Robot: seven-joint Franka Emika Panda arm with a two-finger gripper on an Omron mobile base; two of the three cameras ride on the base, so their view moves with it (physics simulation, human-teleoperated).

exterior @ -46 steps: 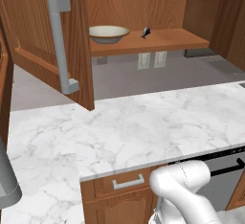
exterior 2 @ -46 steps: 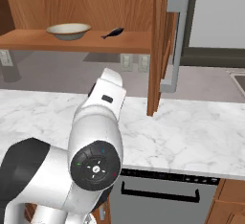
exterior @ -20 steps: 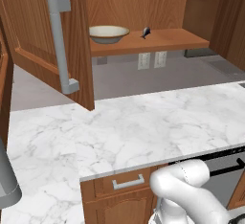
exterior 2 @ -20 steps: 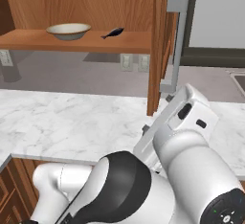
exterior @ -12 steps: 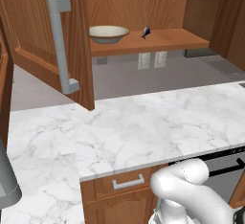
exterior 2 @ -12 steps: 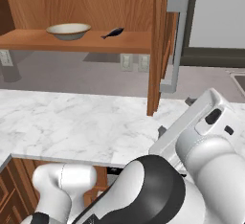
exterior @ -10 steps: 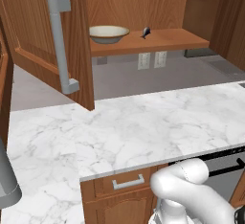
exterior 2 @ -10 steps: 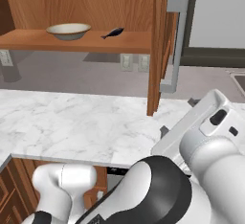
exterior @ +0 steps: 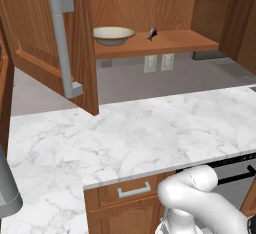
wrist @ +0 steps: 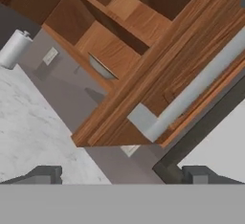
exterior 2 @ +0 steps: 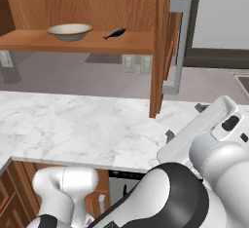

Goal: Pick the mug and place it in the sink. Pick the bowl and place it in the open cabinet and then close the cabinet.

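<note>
At the near edge of the marble counter [exterior: 150, 133] the gripper [wrist: 117, 174] has its jaws spread wide and holds nothing; it is close under the right door [exterior 2: 163, 42] of the cabinet [exterior: 165, 8], facing the door's grey bar handle [wrist: 191, 94]. Two doors stand open, each with one such handle. Further back, on the cabinet's wooden shelf [exterior: 175, 42], rests one bowl [exterior: 113, 35] near the left end, and one small dark object [exterior: 152, 33] lies apart to its right. Two wall outlets [exterior: 157, 62] are below the shelf.
</note>
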